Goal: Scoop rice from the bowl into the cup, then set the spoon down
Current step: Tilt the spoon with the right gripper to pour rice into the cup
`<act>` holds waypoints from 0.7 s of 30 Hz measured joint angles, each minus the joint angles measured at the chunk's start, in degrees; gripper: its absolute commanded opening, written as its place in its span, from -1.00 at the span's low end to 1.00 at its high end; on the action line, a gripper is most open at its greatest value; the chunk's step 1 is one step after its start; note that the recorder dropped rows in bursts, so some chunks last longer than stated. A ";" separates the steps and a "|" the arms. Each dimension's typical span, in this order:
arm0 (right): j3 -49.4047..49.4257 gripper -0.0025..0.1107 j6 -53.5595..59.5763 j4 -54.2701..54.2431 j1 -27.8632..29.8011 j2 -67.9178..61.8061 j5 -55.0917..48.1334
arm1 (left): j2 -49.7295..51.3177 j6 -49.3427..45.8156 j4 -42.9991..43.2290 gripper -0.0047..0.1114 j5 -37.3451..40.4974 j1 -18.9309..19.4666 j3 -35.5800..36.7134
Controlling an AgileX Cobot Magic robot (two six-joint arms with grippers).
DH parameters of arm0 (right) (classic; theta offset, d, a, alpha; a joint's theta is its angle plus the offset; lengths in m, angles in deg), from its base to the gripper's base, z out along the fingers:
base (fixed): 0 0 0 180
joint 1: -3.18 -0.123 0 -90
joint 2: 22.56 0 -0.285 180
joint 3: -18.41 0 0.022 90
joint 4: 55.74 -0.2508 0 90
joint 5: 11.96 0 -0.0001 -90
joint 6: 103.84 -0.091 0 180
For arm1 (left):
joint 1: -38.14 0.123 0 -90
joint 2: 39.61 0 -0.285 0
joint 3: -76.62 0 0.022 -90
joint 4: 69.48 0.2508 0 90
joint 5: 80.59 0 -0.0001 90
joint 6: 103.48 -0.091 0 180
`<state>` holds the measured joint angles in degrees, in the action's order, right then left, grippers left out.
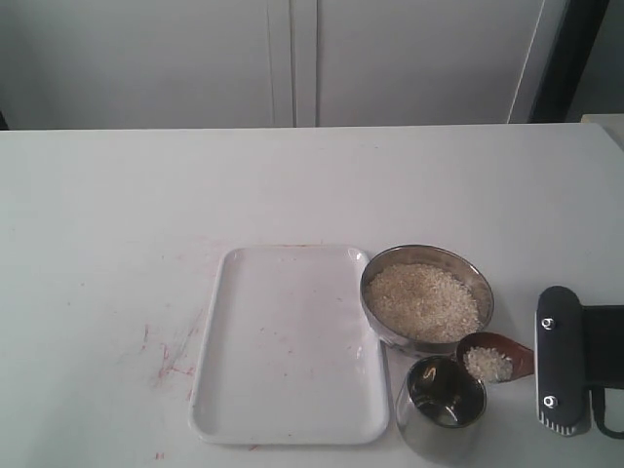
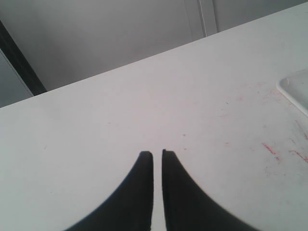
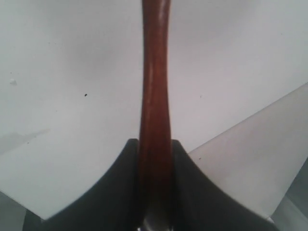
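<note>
The steel bowl (image 1: 470, 265) holds a heap of white rice (image 1: 423, 300) just right of the tray. In front of it stands the smaller steel cup (image 1: 446, 395); I see no rice in it. The brown wooden spoon (image 1: 499, 355) carries a small load of rice (image 1: 487, 364) beside the cup's rim, between bowl and cup. My right gripper (image 1: 561, 361) comes in from the right edge. In the right wrist view, the right gripper (image 3: 155, 143) is shut on the spoon handle (image 3: 155, 91). My left gripper (image 2: 157, 154) is slightly open with nothing in it, over bare table.
A white rectangular tray (image 1: 283, 341) with nothing on it lies left of the bowl, and its corner (image 2: 296, 89) shows in the left wrist view. Red scribble marks (image 1: 171, 356) stain the white table to the tray's left. A pale cabinet stands behind the table.
</note>
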<state>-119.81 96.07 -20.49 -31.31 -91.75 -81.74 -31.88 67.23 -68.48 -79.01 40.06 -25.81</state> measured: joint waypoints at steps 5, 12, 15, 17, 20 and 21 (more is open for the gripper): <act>0.00 -0.96 0.00 0.44 -1.97 0.00 0.00 | 0.00 0.00 0.00 -0.67 0.00 0.00 0.00; 0.00 -0.96 0.00 1.19 -3.18 0.00 0.00 | 0.00 0.00 0.00 -0.67 0.00 0.00 0.00; 0.00 -0.96 0.00 1.53 -3.18 0.00 0.00 | 0.00 0.00 0.00 -0.67 0.00 0.00 0.00; 0.00 -0.96 -0.25 1.94 -3.18 0.00 0.00 | 0.00 0.00 0.00 -0.67 0.00 0.00 0.00; 0.00 -0.96 -0.38 1.91 -3.18 0.00 0.00 | 0.00 0.00 0.00 -0.67 0.00 0.00 0.00; 0.00 -0.96 -0.38 1.91 -3.18 0.00 0.00 | 0.00 0.00 0.00 -0.67 0.00 0.00 0.00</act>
<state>-119.81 95.70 -18.58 -34.49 -91.75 -81.74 -31.88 67.23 -68.48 -79.01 40.06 -25.81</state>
